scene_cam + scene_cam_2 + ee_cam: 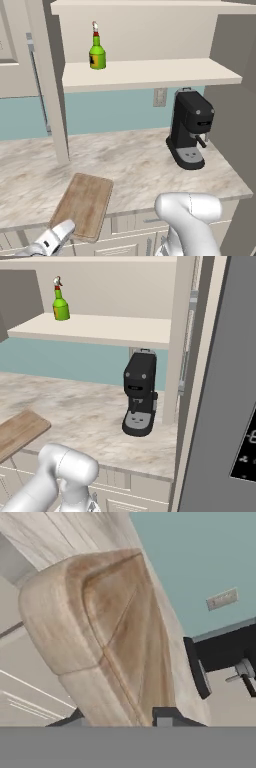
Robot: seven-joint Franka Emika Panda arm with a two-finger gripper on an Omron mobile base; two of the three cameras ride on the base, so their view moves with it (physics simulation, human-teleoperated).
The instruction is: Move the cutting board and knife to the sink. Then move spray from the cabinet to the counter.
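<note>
One cutting board (82,205) lies at the lower left of the frame, overhanging the counter (145,165) edge. The gripper (117,719) straddles its near edge; a firm hold cannot be confirmed. Advice: clamp squarely, then lift level.
</note>
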